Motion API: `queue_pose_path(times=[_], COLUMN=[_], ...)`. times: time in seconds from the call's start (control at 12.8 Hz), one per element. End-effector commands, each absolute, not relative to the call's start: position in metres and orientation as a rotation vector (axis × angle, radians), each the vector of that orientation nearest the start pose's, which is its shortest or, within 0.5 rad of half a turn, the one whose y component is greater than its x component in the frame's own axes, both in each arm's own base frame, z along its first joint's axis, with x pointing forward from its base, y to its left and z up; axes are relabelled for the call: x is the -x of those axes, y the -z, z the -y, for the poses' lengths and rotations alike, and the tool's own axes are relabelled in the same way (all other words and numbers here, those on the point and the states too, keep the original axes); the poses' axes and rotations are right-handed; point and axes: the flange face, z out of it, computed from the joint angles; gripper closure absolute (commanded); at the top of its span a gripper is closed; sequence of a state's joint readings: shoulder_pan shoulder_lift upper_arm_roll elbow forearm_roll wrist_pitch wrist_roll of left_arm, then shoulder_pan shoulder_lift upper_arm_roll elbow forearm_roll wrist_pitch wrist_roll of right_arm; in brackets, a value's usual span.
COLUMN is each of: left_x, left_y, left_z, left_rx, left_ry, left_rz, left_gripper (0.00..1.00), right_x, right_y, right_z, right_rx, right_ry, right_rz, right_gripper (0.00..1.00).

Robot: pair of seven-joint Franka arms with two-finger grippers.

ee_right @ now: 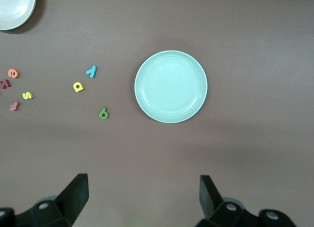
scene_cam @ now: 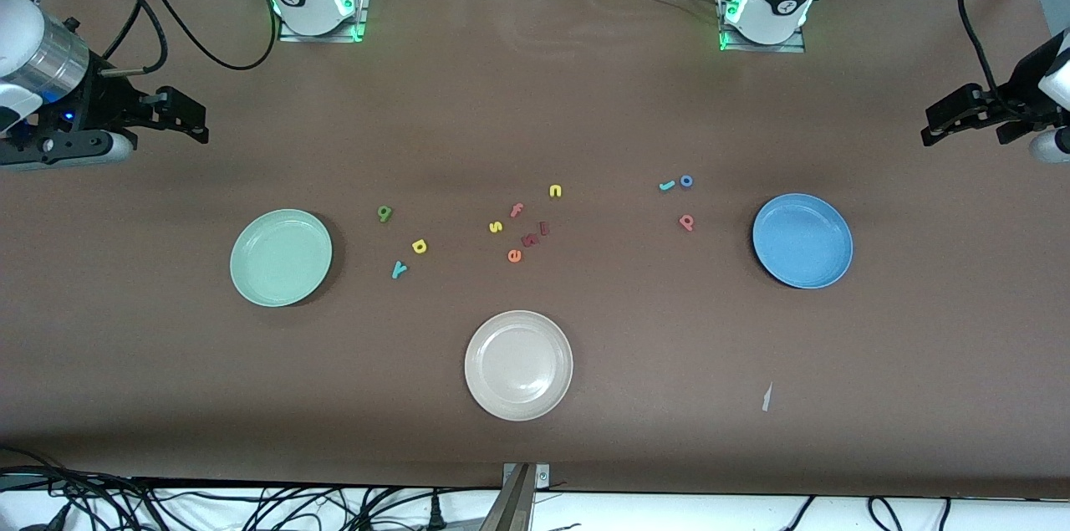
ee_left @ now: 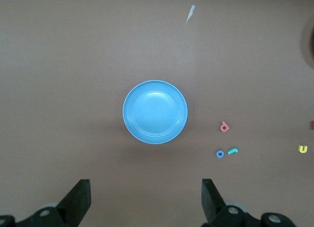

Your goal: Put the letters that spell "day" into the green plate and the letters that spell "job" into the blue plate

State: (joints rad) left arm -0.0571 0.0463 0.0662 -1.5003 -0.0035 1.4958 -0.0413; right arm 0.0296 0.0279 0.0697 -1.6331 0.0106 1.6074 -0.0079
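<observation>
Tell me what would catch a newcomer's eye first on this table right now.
Three round plates stand out: the green plate toward the right arm's end, the blue plate toward the left arm's end, and a beige-white plate nearest the front camera. Small toy letters lie scattered between them, with the yellow a beside the green plate and the blue o near the blue one. The left gripper and right gripper wait open at the table's ends.

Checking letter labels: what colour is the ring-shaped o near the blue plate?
Blue; the o shows best in the left wrist view.
</observation>
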Motion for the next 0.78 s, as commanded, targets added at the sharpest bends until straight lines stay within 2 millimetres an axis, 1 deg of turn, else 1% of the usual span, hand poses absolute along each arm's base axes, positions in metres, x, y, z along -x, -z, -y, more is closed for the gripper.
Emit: queue_pose_path(times=[0.0, 0.16, 0.23, 0.39, 0.47, 0.55, 0.7], left_x=[-0.558, -0.557, -0.559, -0.560, -0.561, -0.560, -0.554], left_y=[-0.620, -0.600, -0.584, -0.560, -0.548, -0.536, -0.495], left_z=[-0.006, -0.002, 0.007, 0.016, 0.018, 0.021, 0.039], left_rx=[3.125, 3.130, 3.125, 3.119, 3.114, 3.101, 3.096], left_ry=[-0.086, -0.091, -0.100, -0.104, -0.103, -0.121, -0.144], left_rz=[0.094, 0.103, 0.160, 0.200, 0.266, 0.336, 0.331], left_gripper=[0.01, 0.01, 0.01, 0.01, 0.01, 0.01, 0.01], right_x=[-0.560, -0.559, -0.558, -0.558, -0.558, -0.561, -0.569], right_y=[-0.587, -0.586, -0.585, -0.584, -0.583, -0.575, -0.563], right_z=[-0.059, -0.063, -0.064, -0.065, -0.071, -0.072, -0.073], right_rx=[3.124, 3.127, 3.127, 3.125, 3.123, 3.122, 3.118], right_ry=[-0.078, -0.087, -0.090, -0.095, -0.095, -0.111, -0.121], right_rz=[0.179, 0.179, 0.182, 0.189, 0.205, 0.207, 0.199], right_gripper=[0.00, 0.00, 0.00, 0.00, 0.00, 0.00, 0.00])
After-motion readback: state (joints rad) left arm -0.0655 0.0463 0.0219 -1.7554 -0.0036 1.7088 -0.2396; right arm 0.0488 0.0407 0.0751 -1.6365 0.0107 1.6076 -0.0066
